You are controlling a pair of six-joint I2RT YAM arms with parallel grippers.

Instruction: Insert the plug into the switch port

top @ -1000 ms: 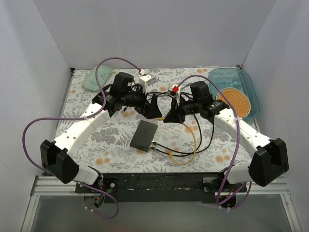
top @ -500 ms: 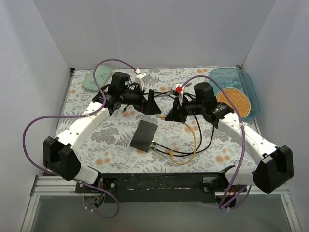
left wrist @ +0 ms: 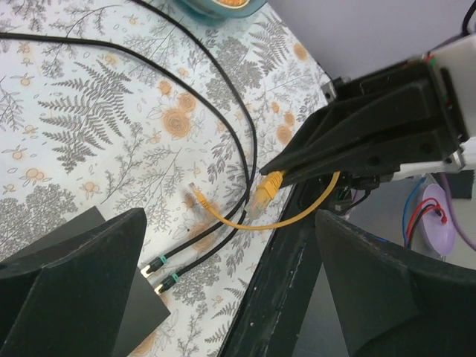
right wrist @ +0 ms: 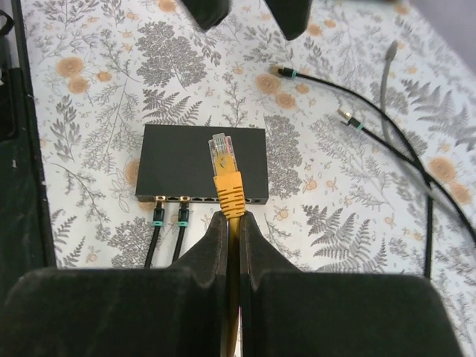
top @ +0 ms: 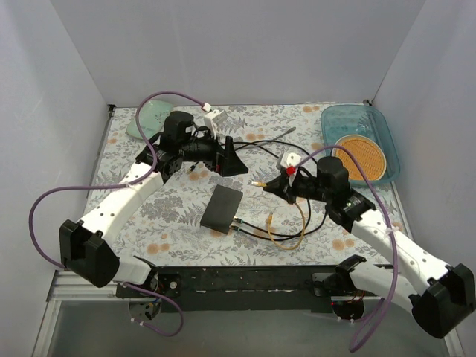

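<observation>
The switch (top: pixel 222 207) is a flat dark grey box on the floral mat, its socket edge facing the right side. Two black cables (right wrist: pixel 167 223) are plugged into its near-end sockets. My right gripper (top: pixel 271 186) is shut on the yellow cable just behind its plug (top: pixel 259 182). In the right wrist view the gripper (right wrist: pixel 233 219) holds the yellow plug (right wrist: pixel 227 178) above the switch (right wrist: pixel 178 167), pointing over its socket row and apart from it. My left gripper (top: pixel 234 160) is open and empty behind the switch. The left wrist view (left wrist: pixel 230 223) shows the held plug (left wrist: pixel 269 182).
A teal tray (top: pixel 381 126) holding an orange disc stands at the back right. A mint green object (top: pixel 149 119) lies at the back left. Loose black cables (right wrist: pixel 387 141) and the yellow cable's free end (top: pixel 269 218) lie right of the switch. White walls enclose the mat.
My right arm has shifted slightly to the right and turned, keeping the yellow plug in its grip. My left gripper has barely moved.
</observation>
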